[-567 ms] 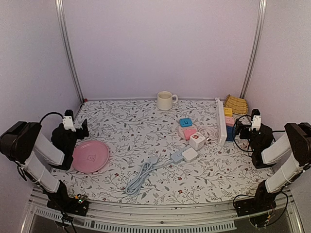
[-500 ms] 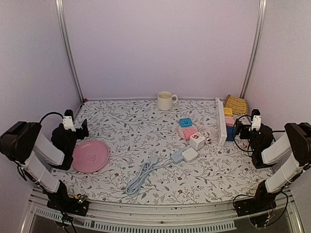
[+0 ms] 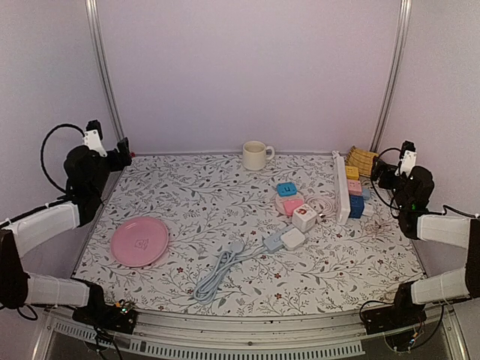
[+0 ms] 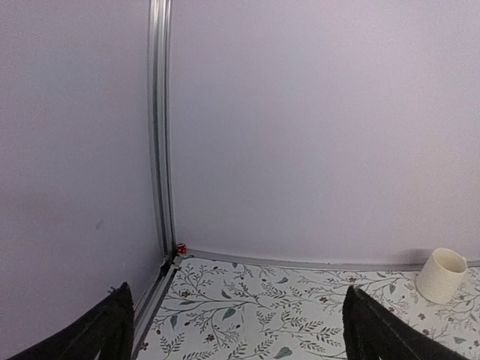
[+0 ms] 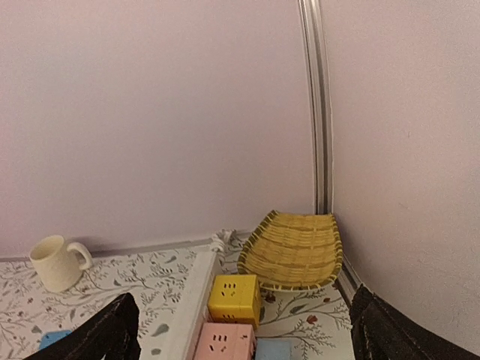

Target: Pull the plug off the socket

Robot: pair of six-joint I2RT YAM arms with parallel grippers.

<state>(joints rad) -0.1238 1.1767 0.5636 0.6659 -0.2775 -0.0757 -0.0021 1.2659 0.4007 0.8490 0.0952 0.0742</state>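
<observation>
The white plug (image 3: 294,238) is seated in the extension socket (image 3: 273,243) near the middle of the counter (image 3: 187,195), a little to the right and toward the near side. The socket's pale cord (image 3: 217,274) trails off to the near left. Plug and socket lie end to end on an axis running roughly left to right, with the plug at the right-hand end.

Both arms are up near the far corners: the left gripper (image 3: 124,150) by the left wall, the right gripper (image 3: 376,174) beside the wicker basket (image 3: 365,160). Each has its jaws spread wide with nothing between them, and neither wrist camera catches the plug. The pair lies nearer and inward from both grippers, well apart from each. The right gripper is the closer and is on the plug's end, so I judge it suited to pull rightward while the left pins the socket.
</observation>
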